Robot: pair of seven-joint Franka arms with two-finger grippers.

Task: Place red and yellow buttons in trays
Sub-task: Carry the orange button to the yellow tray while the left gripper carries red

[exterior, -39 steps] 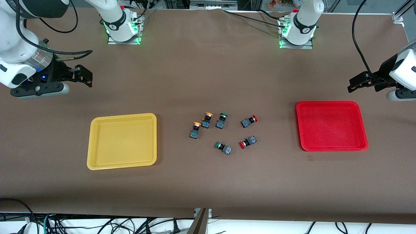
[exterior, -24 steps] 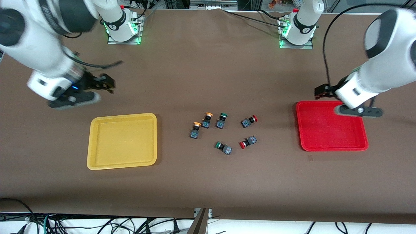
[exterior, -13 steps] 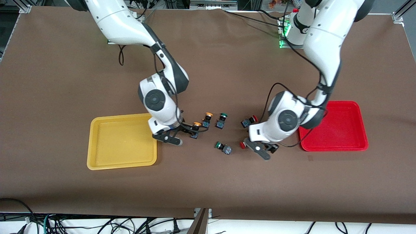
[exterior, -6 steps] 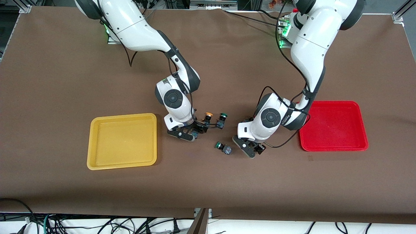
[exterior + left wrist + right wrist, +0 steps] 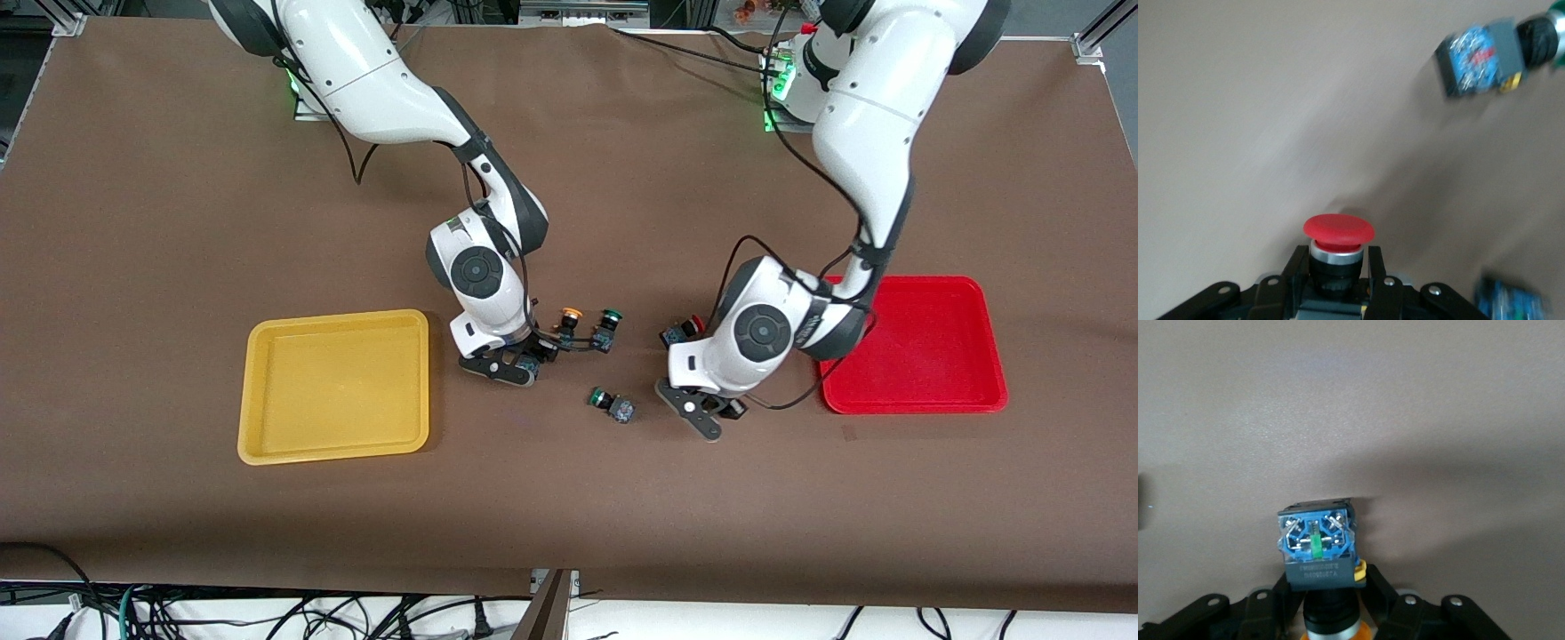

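My left gripper (image 5: 707, 411) is shut on a red button (image 5: 1338, 230), over the table between the button cluster and the red tray (image 5: 925, 347); in the left wrist view its fingers (image 5: 1298, 263) clamp the neck under the red cap. My right gripper (image 5: 524, 360) is closing on a yellow button (image 5: 1318, 547), low at the table beside the yellow tray (image 5: 333, 387). The button's blue-ended body points away from the fingers (image 5: 1373, 587). In the front view this red button is hidden and this yellow one partly hidden. A second yellow button (image 5: 567, 325) and a second red button (image 5: 681, 331) lie on the table. Both trays are bare.
Two green-capped buttons lie in the cluster: one (image 5: 606, 327) beside the loose yellow button, one (image 5: 612, 404) nearer the front camera, between the two grippers. That one also shows in the left wrist view (image 5: 1491, 50). Brown table surface lies open all round.
Both arms came in from the table's ends to the button cluster. The left gripper has closed on the nearer red button and shifted a little toward the red tray. The right gripper is closing on a yellow button.
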